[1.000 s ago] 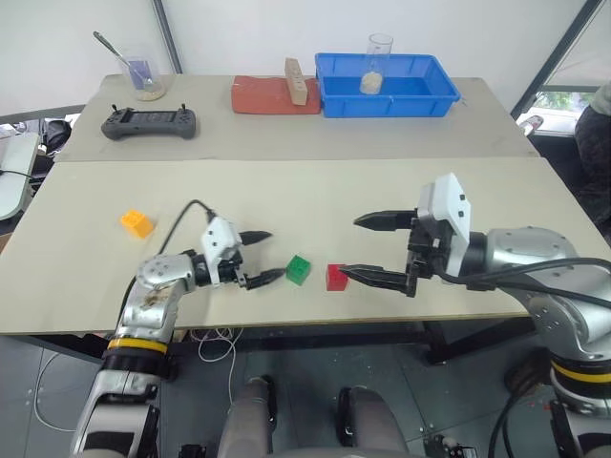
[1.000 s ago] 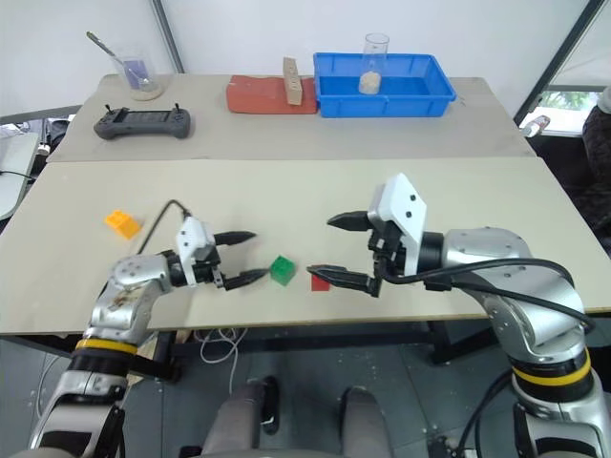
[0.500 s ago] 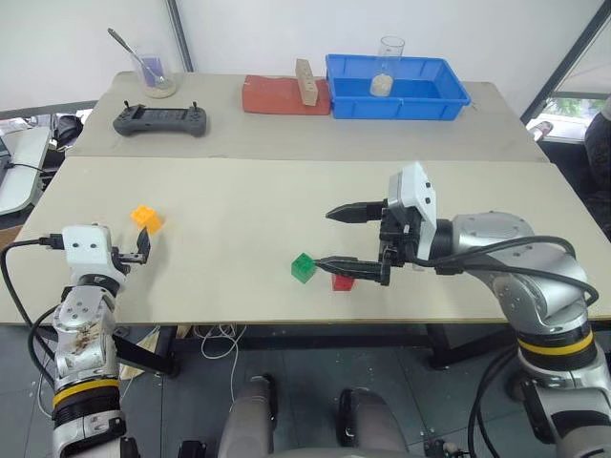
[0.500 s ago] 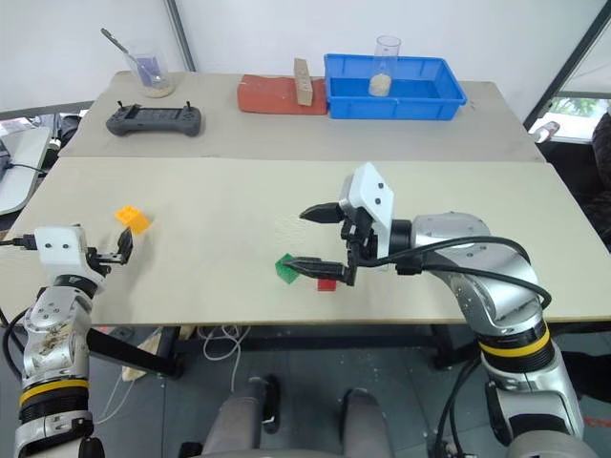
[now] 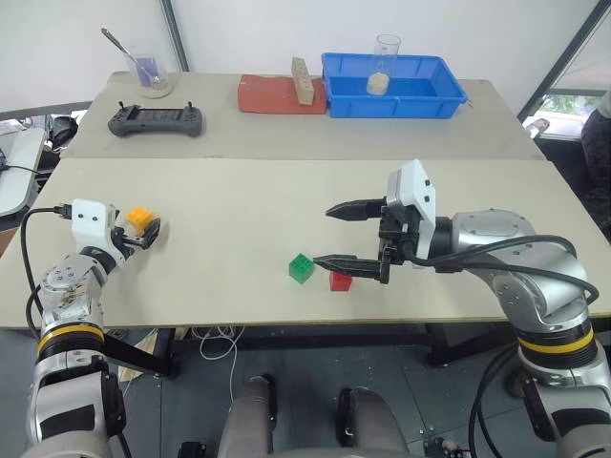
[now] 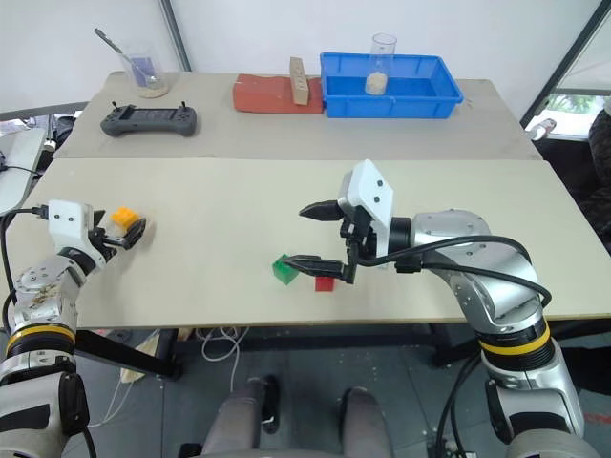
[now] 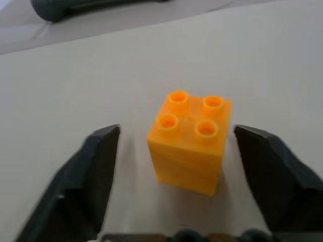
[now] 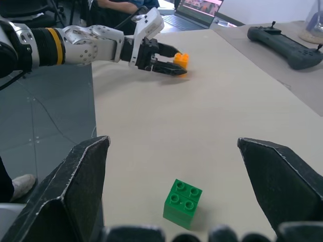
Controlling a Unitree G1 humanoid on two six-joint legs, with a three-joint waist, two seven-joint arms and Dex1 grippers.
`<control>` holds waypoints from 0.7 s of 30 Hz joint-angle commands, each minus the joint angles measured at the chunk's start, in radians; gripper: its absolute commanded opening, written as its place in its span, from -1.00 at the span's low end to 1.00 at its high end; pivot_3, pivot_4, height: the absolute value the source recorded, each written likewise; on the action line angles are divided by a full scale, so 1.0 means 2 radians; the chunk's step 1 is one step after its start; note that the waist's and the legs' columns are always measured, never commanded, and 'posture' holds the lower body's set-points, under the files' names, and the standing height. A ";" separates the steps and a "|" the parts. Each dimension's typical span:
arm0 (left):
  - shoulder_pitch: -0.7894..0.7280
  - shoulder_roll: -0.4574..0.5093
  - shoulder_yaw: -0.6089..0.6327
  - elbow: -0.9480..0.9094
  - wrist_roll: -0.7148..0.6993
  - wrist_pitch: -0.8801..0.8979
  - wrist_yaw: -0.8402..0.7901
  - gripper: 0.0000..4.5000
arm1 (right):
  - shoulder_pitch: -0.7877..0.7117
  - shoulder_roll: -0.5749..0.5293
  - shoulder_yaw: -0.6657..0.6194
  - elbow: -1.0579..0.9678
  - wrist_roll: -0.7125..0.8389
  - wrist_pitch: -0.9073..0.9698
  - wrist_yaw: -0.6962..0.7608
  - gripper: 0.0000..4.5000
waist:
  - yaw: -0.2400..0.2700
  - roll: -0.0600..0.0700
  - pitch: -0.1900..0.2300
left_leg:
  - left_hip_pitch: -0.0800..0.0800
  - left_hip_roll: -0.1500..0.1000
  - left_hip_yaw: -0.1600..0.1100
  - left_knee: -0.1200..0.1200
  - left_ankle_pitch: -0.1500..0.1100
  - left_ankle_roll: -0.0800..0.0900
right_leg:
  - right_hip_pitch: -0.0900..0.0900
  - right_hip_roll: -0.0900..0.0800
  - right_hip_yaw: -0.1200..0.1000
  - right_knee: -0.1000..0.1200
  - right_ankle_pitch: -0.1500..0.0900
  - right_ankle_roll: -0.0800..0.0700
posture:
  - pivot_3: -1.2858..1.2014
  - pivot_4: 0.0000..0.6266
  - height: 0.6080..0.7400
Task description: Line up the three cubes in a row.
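The orange-yellow cube [image 7: 191,143] is sitting studs-up near the table's [image 5: 286,191] nine-o'clock edge, bracketed by the left gripper [image 7: 184,166], whose fingers are standing apart on either side with visible gaps, not touching it. The green cube [image 5: 301,268] and red cube [image 5: 340,281] are lying side by side near the six-o'clock edge, with bare tabletop stretching between them and the orange-yellow one. The right gripper [image 5: 334,235] is hanging spread wide, holding nothing, its lower finger just over the red cube.
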 commanded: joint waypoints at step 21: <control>0.041 -0.031 -0.099 -0.279 -0.058 0.086 -0.157 -0.42 | -0.002 0.001 -0.061 -0.046 0.047 0.016 -0.029 1.00 | 0.001 0.000 0.000 | -0.001 0.000 0.000 0.000 0.000 0.000 | 0.001 0.000 0.000 0.000 0.000 0.000 | 0.03 -0.52 1.00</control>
